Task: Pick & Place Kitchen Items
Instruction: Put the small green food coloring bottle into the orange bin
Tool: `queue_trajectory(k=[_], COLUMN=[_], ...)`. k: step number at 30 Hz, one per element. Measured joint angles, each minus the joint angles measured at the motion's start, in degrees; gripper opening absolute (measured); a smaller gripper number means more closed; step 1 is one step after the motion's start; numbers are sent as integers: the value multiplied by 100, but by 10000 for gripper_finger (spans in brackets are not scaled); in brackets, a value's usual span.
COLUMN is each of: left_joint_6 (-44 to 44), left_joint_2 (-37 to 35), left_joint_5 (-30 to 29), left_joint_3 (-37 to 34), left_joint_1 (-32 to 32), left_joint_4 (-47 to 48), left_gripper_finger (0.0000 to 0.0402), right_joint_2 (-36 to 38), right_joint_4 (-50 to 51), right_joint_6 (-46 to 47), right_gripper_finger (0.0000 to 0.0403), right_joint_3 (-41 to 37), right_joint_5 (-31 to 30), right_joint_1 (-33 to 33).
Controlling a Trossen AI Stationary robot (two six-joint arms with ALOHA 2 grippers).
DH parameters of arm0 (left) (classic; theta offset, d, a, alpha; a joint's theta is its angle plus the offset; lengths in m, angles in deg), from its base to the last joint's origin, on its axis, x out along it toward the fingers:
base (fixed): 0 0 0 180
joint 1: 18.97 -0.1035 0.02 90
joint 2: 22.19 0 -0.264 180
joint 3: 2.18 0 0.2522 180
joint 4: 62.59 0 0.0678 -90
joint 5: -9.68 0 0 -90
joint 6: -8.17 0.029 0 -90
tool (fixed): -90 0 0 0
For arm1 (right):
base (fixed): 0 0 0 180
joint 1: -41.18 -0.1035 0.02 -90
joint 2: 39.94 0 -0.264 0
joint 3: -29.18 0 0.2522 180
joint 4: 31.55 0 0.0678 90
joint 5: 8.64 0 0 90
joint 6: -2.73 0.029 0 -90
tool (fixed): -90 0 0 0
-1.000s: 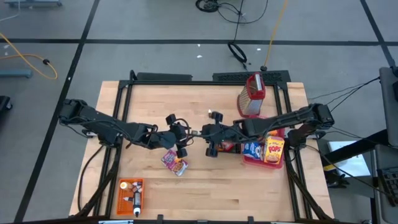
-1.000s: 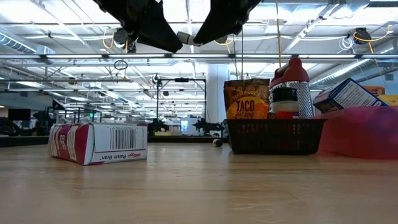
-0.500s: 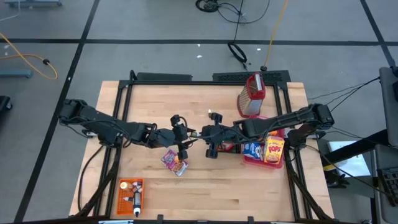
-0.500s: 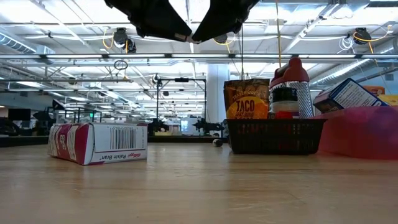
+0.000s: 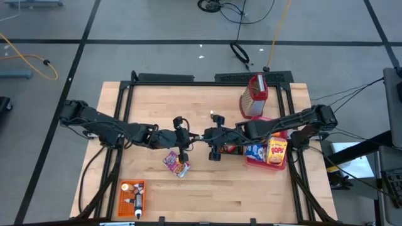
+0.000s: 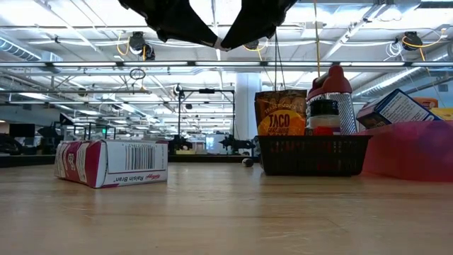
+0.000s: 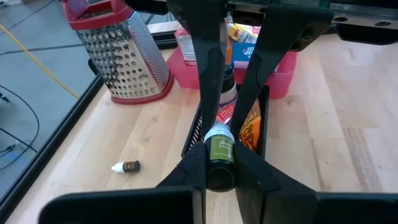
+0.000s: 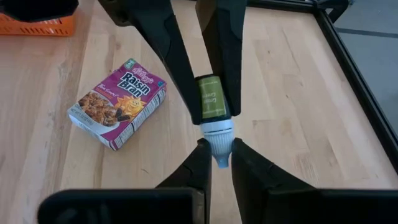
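Note:
A tiny dark-green bottle [image 8: 209,99] with a white cap is held level in the air between both grippers, over the table's middle. My left gripper [image 7: 219,167] is shut on its base end; my right gripper [image 8: 219,152] is shut on its cap end. In the high view they meet nose to nose, left gripper [image 5: 191,135] and right gripper [image 5: 205,134]. A purple Raisin Bran box [image 5: 176,163] lies flat on the table just nearer than them. Further boxes stand in the red tray [image 5: 259,161]. My left gripper pinches the bottle's dark base end [image 7: 219,177] between its two fingers, coming slanting down from the table's left, along the bottle. The bottle is lifted clear and lies level. My right gripper pinches the white cap [image 8: 219,142] between its fingertips, coming slanting down from the table's right, along the bottle.
A black mesh basket [image 6: 311,154] with a taco packet [image 6: 281,113] sits under the right arm, beside the red tray. A metal grater [image 5: 254,96] stands at the far right. A small brown bottle [image 7: 126,167] lies on the wood. An orange crate [image 5: 132,198] sits near left.
My left gripper has closed on the bottle, nose to nose with my right gripper as before. The Raisin Bran box has stayed where it was.

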Motion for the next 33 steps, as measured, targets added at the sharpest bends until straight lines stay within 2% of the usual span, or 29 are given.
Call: queue_trajectory(k=[13, 20, 33], left_joint_6=[-341, -895, -3323], left_joint_2=[-2, -11, 7], left_joint_5=[-39, 114, 2217], left_joint_3=[12, 0, 0], left_joint_1=[48, 286, 1233], left_joint_4=[524, 1431, 3516], left_gripper_finger=[39, 39, 41], right_joint_2=[-11, 2, 2], right_joint_4=[33, 175, 411], right_joint_6=[15, 6, -18], right_gripper_finger=[65, 67, 68], right_joint_3=[0, 13, 11], right_joint_5=[-51, -100, -70], right_joint_1=[11, 17, 174])
